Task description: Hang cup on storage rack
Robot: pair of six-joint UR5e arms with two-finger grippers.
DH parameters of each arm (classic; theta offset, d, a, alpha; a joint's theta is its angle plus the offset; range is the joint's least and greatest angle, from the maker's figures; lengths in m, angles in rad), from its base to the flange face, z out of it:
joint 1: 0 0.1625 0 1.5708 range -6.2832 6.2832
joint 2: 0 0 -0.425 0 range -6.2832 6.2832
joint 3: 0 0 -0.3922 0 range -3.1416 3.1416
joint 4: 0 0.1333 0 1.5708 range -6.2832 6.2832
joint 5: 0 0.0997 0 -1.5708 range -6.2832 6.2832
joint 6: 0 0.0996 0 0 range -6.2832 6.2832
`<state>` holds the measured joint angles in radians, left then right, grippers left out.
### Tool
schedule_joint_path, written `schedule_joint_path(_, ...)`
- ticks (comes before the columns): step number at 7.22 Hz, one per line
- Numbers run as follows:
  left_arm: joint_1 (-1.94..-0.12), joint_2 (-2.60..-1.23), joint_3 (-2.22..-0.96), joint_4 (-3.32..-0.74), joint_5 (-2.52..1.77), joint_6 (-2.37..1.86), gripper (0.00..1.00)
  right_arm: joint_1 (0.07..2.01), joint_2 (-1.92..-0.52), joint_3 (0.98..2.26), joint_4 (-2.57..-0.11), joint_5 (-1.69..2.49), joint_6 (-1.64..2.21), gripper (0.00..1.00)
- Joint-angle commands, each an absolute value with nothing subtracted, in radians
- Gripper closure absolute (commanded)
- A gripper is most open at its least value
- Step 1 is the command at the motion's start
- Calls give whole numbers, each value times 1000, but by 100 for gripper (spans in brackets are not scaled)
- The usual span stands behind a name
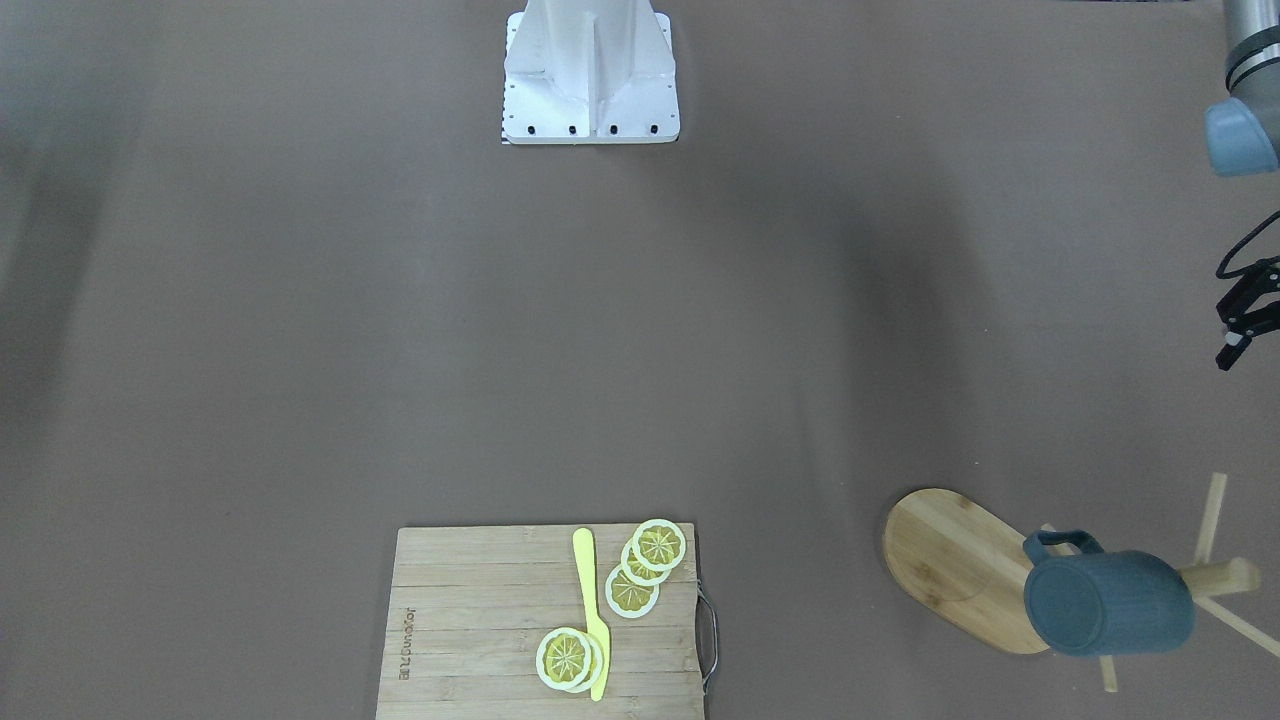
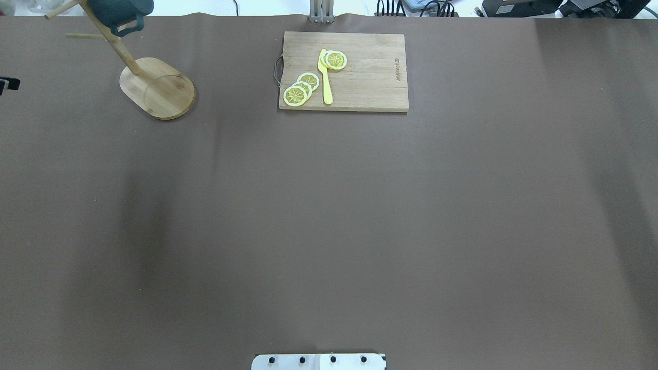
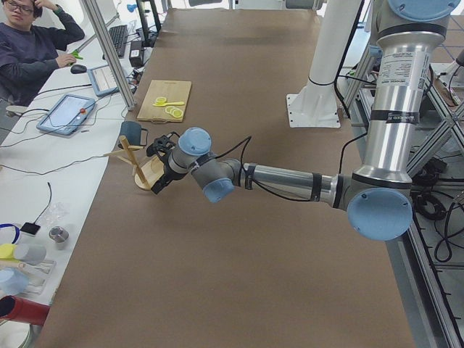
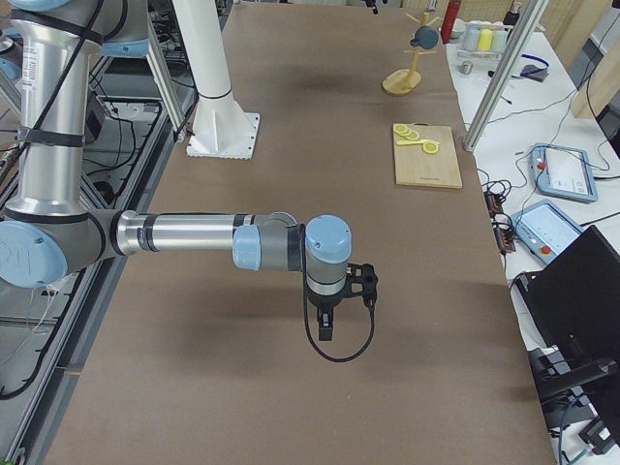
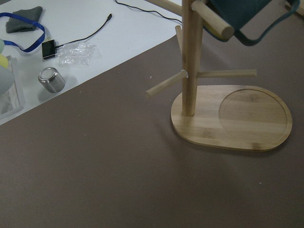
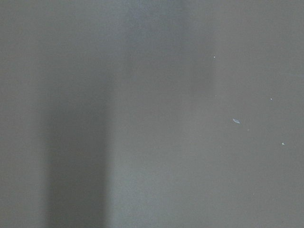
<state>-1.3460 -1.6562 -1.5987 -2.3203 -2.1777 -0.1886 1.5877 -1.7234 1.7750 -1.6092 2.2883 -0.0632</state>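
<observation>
The slate-blue cup [image 1: 1110, 602] hangs with its mouth over an upper peg of the bamboo storage rack [image 1: 955, 562]. The overhead view also shows the cup [image 2: 121, 10] and the rack [image 2: 159, 91], at the far left corner of the table. In the left wrist view the rack's post [image 5: 190, 71] stands close ahead, with the cup [image 5: 237, 14] at the top edge. My left gripper [image 1: 1245, 335] is a short way from the rack, clear of the cup, open and empty. My right gripper [image 4: 327, 329] hovers over bare table far from the rack; I cannot tell whether it is open or shut.
A slatted cutting board [image 2: 343, 72] with lemon slices and a yellow knife [image 2: 325, 77] lies at the table's far middle. The robot's base [image 1: 590, 75] stands at the near middle. Off the table beside the rack lie a metal tin [image 5: 51, 79] and cables.
</observation>
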Motion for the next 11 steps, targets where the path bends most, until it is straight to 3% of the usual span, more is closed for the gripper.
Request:
schedule_joint_path(1, -1377, -1664, -1634, -2094, -2157, -64, 1, 1588, -1729, 1772, -1609, 2290, -64, 0)
schedule_joint_path(4, -1381, -1632, -1623, -2010, -2010, 9, 1, 1589, -1743, 1772, -1609, 2277, -69, 0)
schedule_joint_path(8, -1388, -1576, -1522, -1997, -2275, -12, 1, 1589, -1750, 1767, -1611, 2240, -64, 0)
schedule_joint_path(11, -1460, -1542, -1574, -1762, -2372, 151, 1, 1589, -1749, 1761, -1609, 2241, -64, 0)
